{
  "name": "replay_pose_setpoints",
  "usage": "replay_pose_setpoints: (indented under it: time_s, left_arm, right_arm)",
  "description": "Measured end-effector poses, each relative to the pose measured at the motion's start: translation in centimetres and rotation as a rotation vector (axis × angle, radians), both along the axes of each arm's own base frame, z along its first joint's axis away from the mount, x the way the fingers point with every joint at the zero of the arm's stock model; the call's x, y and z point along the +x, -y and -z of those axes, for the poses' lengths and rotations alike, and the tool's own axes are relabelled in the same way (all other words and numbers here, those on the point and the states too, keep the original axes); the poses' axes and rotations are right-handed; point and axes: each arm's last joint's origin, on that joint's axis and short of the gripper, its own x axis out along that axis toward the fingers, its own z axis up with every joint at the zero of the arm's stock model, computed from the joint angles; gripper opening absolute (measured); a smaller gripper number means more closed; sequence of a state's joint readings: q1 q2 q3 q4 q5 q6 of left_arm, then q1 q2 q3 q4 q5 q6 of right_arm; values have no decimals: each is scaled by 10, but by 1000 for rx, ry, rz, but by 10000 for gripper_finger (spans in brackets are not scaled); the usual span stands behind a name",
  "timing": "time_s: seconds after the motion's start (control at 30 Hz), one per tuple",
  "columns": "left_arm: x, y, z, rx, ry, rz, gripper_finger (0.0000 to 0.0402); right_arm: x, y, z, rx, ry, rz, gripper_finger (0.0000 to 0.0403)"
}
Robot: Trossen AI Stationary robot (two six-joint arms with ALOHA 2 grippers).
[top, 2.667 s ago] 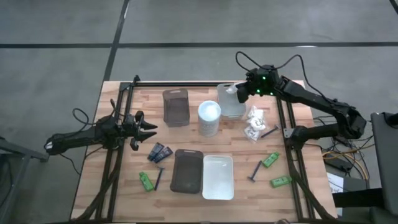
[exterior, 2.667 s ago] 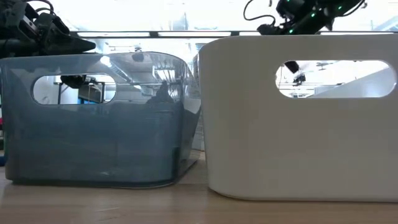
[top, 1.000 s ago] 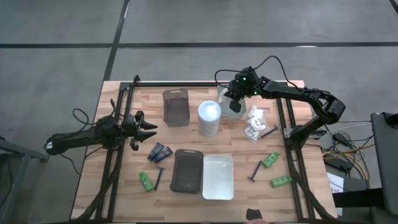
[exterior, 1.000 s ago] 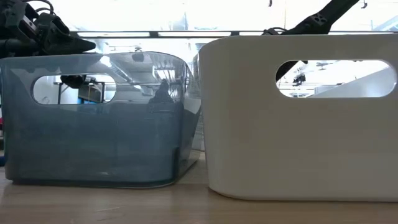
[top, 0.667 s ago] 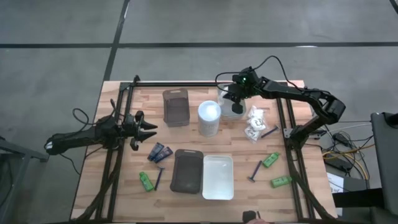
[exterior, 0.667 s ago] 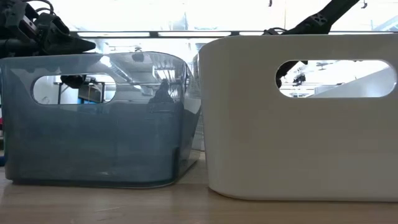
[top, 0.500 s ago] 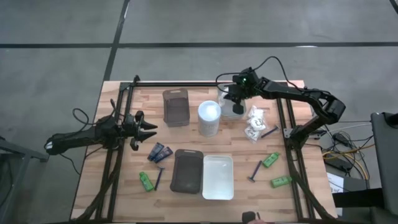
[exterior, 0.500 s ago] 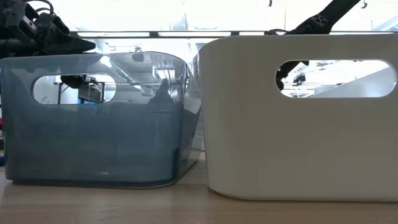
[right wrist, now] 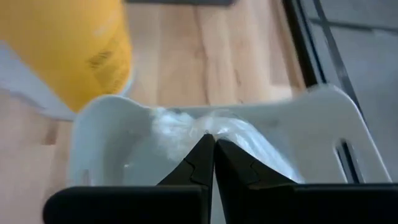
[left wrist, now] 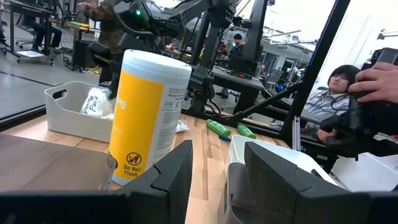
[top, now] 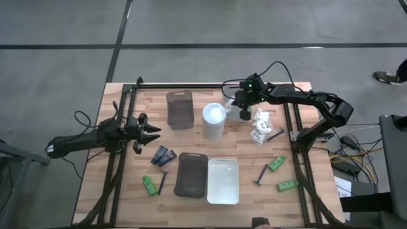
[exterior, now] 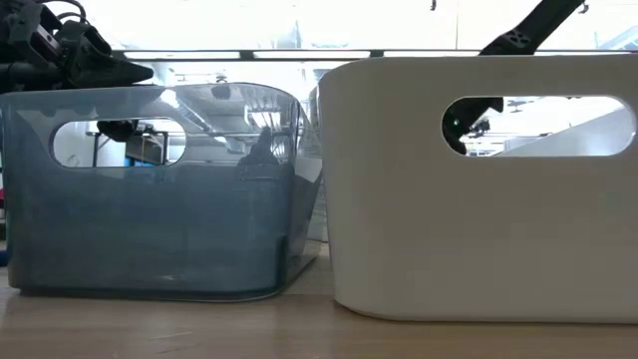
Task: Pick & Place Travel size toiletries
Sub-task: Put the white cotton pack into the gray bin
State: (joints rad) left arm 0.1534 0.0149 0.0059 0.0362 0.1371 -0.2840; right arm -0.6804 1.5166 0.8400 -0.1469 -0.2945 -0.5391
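In the high view my right gripper (top: 244, 109) is over the white far tray (top: 230, 94), beside the tall cylinder (top: 214, 120). It is shut on a clear-wrapped white packet (right wrist: 208, 130) inside that tray. More packets (top: 259, 126) lie heaped on the table to its right. Flat on the wood lie green bottles (top: 276, 163) (top: 287, 186) (top: 149, 185), two navy tubes (top: 163, 156) and razors (top: 163, 182) (top: 261, 175) (top: 275, 135). My left gripper (top: 151, 132) waits open at the table's left side, touching nothing. My right gripper pinches the packet's clear wrapper (right wrist: 214, 129) between its two fingertips (right wrist: 200, 152), slanting down from above into the tray. The packet's body (right wrist: 174, 132) spreads out ahead of the tips against the tray's inner wall; whether it rests on the tray floor I cannot tell.
A grey tray (top: 180, 109) stands left of the cylinder. A dark grey tray (top: 191, 174) and a white tray (top: 222, 180) sit side by side near the front edge and fill the low view. A black frame rail (top: 294, 137) runs along each side.
My right gripper has moved a little toward the table's near edge and come down into the far tray, staying shut on the packet. In the low view it now shows lower through the white tray's handle slot.
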Motion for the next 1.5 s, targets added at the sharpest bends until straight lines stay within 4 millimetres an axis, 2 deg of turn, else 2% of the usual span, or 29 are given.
replay_pose_setpoints:
  time_s: [0.17,0.43,0.7,0.87,1.0,1.17,1.33,1.5]
  left_arm:
    - [0,0,0,0,0,0,151]
    - [0,0,0,0,0,0,151]
    - [0,0,0,0,0,0,151]
    - [0,0,0,0,0,0,151]
    - [0,0,0,0,0,0,151]
    - [0,0,0,0,0,0,151]
    - [0,0,0,0,0,0,151]
    - [0,0,0,0,0,0,151]
  right_arm:
    - [-1,1,1,55,2,99,38]
    - [-9,-6,-1,234,-24,253,124]
    - [-32,-23,-23,388,-55,396,187]
    - [-41,-29,-39,468,20,511,202]
    - [-41,-26,-38,517,40,574,177]
    - [-36,-25,-29,624,8,576,102]
    - [-36,-32,-46,701,13,555,35]
    - [-53,-50,-66,716,-12,558,11]
